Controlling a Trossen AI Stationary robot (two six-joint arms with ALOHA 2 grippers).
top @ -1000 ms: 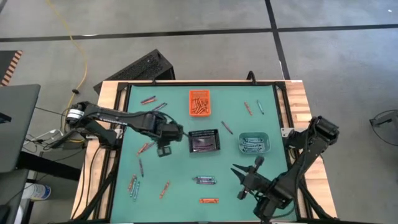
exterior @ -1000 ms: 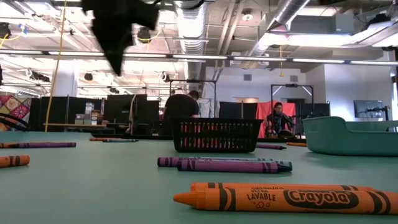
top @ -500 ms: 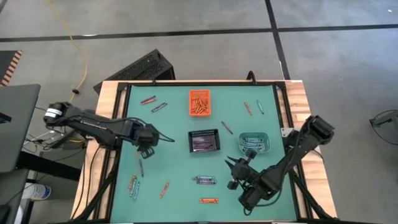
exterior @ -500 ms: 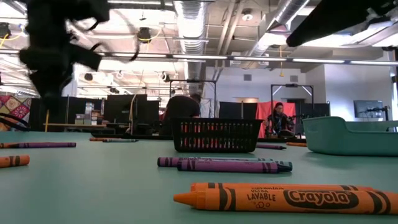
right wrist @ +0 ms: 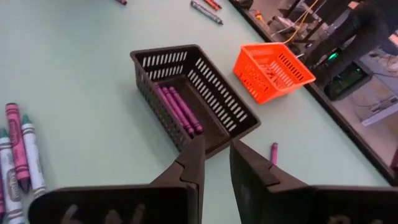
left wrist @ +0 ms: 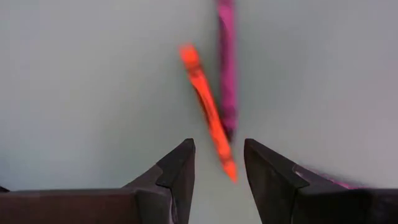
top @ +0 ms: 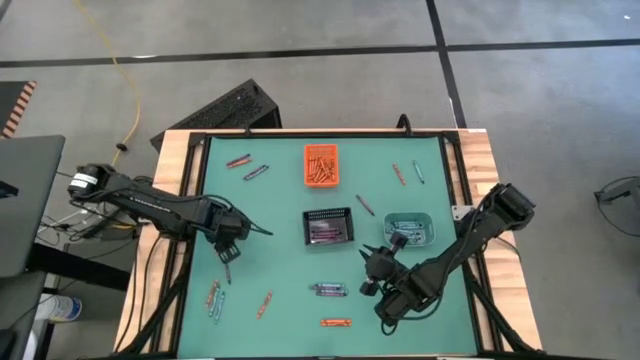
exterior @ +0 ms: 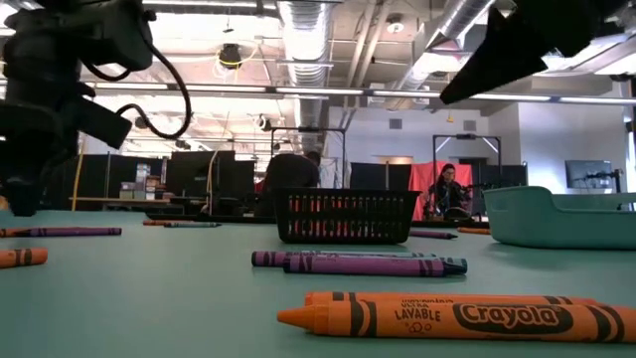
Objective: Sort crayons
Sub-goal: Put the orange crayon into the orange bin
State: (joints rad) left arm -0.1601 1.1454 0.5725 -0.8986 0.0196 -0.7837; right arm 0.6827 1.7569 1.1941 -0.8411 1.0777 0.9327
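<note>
- Left gripper (left wrist: 217, 165) hangs low over the worktop (top: 290, 290), fingers parted and empty; an orange crayon (left wrist: 207, 112) lies straight ahead, its long axis running into the gap, a purple crayon (left wrist: 227, 68) just beside it
- Right gripper (right wrist: 214, 163), narrowly parted and empty, points toward the black mesh bin (right wrist: 193, 96)
- Crayons: thin, paper-wrapped sticks on smooth matte green
</note>
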